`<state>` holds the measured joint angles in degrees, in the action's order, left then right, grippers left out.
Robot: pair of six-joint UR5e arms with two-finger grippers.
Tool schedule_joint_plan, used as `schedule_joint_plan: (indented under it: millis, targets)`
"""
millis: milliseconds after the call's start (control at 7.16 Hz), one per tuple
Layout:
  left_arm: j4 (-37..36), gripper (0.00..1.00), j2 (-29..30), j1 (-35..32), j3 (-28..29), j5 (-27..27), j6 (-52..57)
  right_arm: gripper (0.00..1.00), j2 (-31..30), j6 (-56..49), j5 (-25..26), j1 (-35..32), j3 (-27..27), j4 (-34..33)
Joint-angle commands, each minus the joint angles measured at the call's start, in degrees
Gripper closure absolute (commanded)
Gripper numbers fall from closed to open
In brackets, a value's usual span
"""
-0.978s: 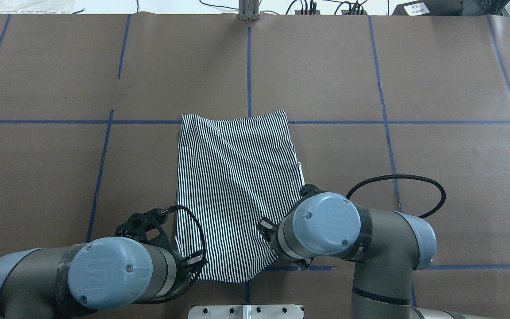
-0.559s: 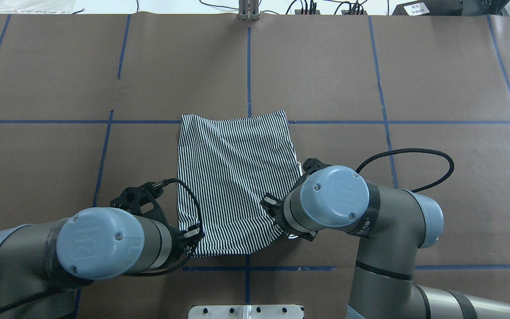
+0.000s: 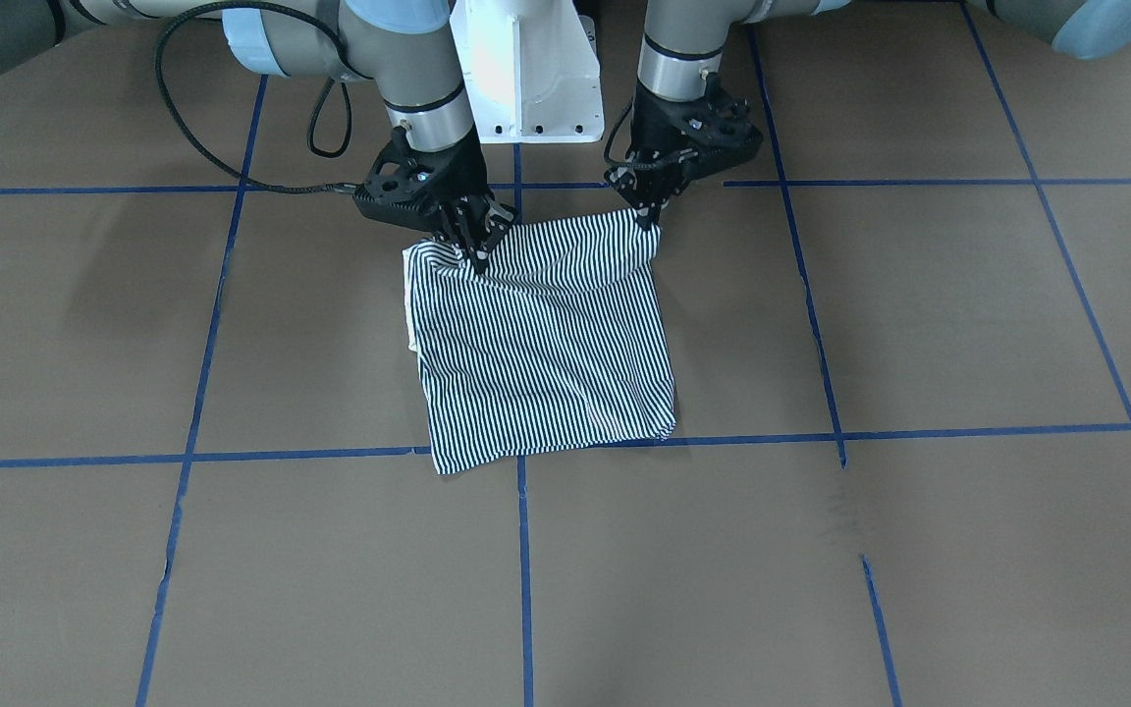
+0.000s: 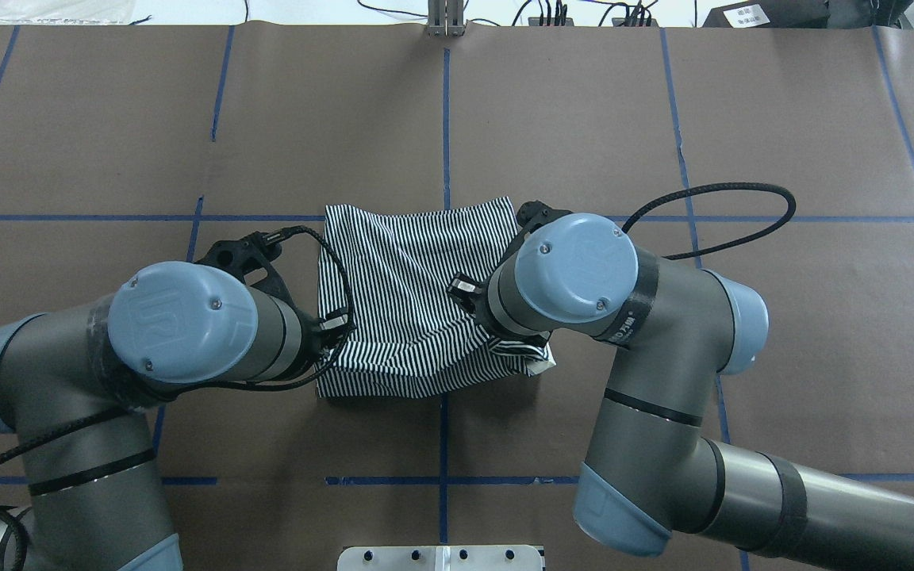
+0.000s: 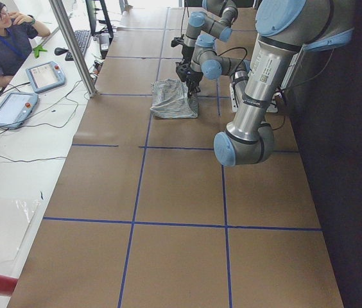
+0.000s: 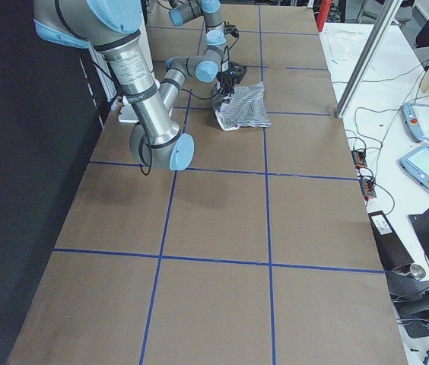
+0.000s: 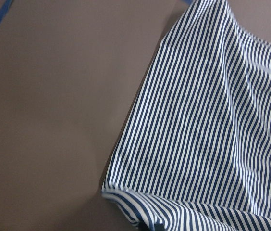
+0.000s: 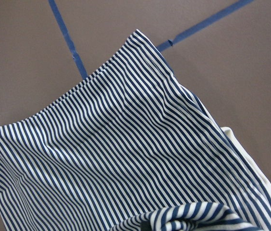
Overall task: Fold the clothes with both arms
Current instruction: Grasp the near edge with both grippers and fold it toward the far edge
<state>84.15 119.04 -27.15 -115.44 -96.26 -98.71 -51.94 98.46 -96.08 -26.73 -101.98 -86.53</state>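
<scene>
The navy-and-white striped shirt (image 3: pixel 546 353) lies partly folded in the middle of the brown table; it also shows in the overhead view (image 4: pixel 409 277). Its edge nearest the robot is lifted off the table. My left gripper (image 3: pixel 646 218) is shut on one corner of that edge. My right gripper (image 3: pixel 474 257) is shut on the other corner, where the cloth bunches. In the overhead view the wrists hide both grippers. The wrist views show striped cloth (image 7: pixel 212 125) (image 8: pixel 116 154) draped over the table. A cream strip (image 8: pixel 243 149) peeks out at the shirt's side; placket and logo are hidden.
The white pedestal base (image 3: pixel 526 69) stands right behind the grippers. Blue tape lines (image 3: pixel 821 432) grid the table. A black cable loop (image 4: pixel 711 214) arcs beside the right wrist. An operator (image 5: pixel 1 38) sits at a side bench with tablets (image 5: pixel 43 74) past a metal post (image 5: pixel 72 45).
Both arms have moved away from the robot base with the shirt's near edge held. That edge has lifted and travelled over the rest of the shirt, which now looks shorter.
</scene>
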Motion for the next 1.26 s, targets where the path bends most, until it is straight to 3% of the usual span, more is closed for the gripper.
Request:
schedule_joint_plan:
  millis: [0,559,699,838,978,1118]
  targets:
    - [6.17,1.0,0.4,-2.99,6.69,0.02,4.04,1.0,1.84,-2.3,2.83,-1.83,11.39,11.85]
    - [10.31,1.0,0.4,-3.61,10.56,0.2,3.97,1.0,8.15,-5.56,3.0,-4.91,23.11,15.6]
    - [16.51,0.81,0.58,-5.88,15.37,0.2,4.05,0.88,11.39,-5.56,3.0,-6.05,27.23,15.77]
    - [19.0,0.01,2.49,-10.86,21.59,-0.06,8.05,0.01,14.56,-5.82,3.61,-7.19,32.05,16.73]
    - [19.2,0.0,5.21,-14.74,26.96,0.02,14.45,0.0,14.85,-11.82,3.36,-8.85,33.84,19.7]
    - [20.95,0.0,5.24,-16.78,28.32,0.02,17.56,0.0,14.85,-14.15,2.14,-10.7,34.82,19.82]
